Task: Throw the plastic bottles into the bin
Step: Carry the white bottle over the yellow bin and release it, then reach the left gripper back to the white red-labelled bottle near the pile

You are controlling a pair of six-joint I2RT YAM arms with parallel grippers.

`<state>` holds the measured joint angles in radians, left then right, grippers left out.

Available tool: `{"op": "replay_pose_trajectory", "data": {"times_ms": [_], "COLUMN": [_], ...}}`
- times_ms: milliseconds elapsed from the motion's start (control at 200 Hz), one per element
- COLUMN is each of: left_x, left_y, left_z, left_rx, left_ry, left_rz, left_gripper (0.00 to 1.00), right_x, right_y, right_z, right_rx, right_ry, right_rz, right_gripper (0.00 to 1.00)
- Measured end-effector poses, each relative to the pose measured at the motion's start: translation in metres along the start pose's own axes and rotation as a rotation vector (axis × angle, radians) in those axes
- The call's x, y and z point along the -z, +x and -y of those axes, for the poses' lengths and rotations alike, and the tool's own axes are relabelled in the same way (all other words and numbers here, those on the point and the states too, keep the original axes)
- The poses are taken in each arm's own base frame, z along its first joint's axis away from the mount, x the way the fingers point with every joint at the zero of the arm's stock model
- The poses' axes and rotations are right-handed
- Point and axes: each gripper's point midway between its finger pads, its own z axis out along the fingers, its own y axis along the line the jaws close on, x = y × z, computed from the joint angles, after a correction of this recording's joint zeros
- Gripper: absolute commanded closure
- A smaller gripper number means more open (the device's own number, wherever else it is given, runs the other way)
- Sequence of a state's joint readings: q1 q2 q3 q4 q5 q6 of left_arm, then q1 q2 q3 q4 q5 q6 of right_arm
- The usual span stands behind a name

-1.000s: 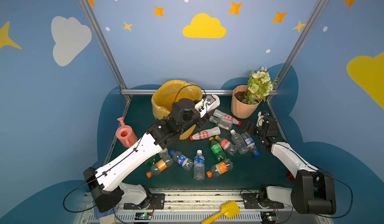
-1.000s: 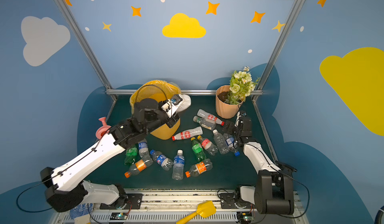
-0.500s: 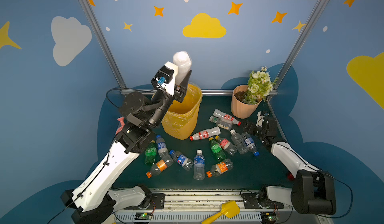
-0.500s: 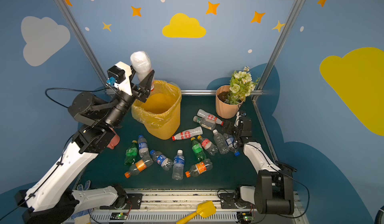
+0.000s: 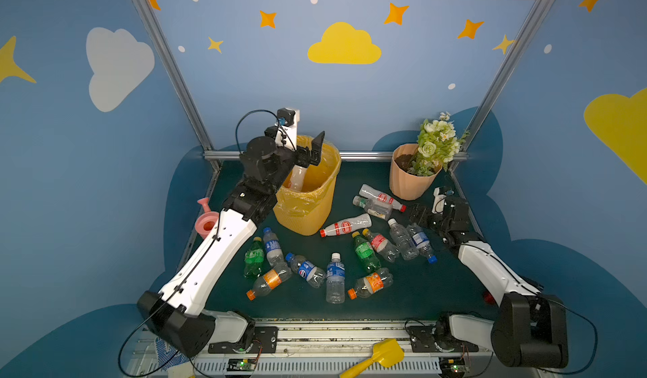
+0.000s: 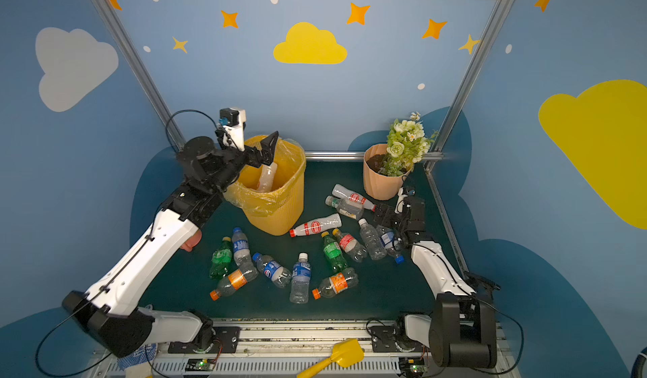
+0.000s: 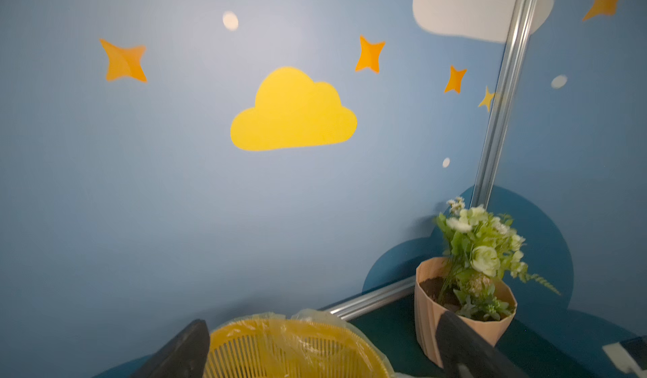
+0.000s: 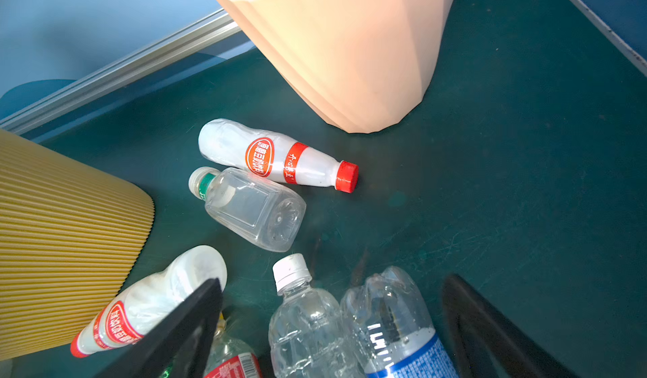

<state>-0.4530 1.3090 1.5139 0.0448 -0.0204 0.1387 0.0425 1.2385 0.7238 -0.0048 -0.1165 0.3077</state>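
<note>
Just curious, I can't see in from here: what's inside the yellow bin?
One white bottle, tilted, inside the bin's yellow bag. The bin's bottom is hidden behind its front wall, so more may lie there.

1. We see the left gripper (image 7: pixel 322 323) come down from its raised pose above the bin (image 5: pixel 308 215) to the rim.
2. We see its jaws now spread wide, no longer clamped.
3. We find the white bottle (image 6: pixel 268 176) out of the grip and inside the bin.
</note>
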Motion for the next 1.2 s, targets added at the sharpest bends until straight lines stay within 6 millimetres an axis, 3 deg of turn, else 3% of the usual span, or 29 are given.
{"op": "replay_pose_trajectory", "data": {"times_ms": [70,130,255,365,481,601,711,901,1196], "left_x": [0.022,0.037,0.044,0.030,0.013,0.005,0.006,0.012,0.015], "left_y": [-0.032,-0.048,-0.043,0.002,0.083,0.153,0.199,0.259,0.347], "left_z": [0.004,0.013,0.053,0.099,0.146,0.174,0.186,0.196,0.194], "left_rx": [-0.008,-0.029,-0.098,-0.192,-0.308,-0.403,-0.464,-0.561,-0.711], "left_ry": [0.015,0.038,0.127,0.229,0.342,0.423,0.470,0.518,0.551], "left_rz": [0.082,0.120,0.098,-0.031,-0.255,-0.460,-0.599,-0.774,-1.032], "left_gripper": [0.00,0.00,0.00,0.00,0.00,0.00,0.00,0.00,0.02], "right_x": [-0.002,-0.004,-0.007,-0.007,-0.006,-0.006,-0.006,-0.006,-0.006], "right_y": [0.001,0.002,0.002,-0.002,-0.001,0.000,0.001,0.000,0.000], "right_z": [0.000,0.000,0.000,-0.002,0.000,0.002,0.004,0.009,0.011], "right_rx": [-0.004,-0.009,-0.013,-0.013,-0.014,-0.015,-0.015,-0.015,-0.016], "right_ry": [-0.004,-0.005,-0.005,-0.006,0.001,0.012,0.026,0.055,0.064], "right_rz": [-0.006,-0.015,-0.024,-0.019,-0.021,-0.025,-0.026,-0.022,-0.020], "right_gripper": [0.03,0.03,0.03,0.03,0.03,0.03,0.03,0.03,0.03]}}
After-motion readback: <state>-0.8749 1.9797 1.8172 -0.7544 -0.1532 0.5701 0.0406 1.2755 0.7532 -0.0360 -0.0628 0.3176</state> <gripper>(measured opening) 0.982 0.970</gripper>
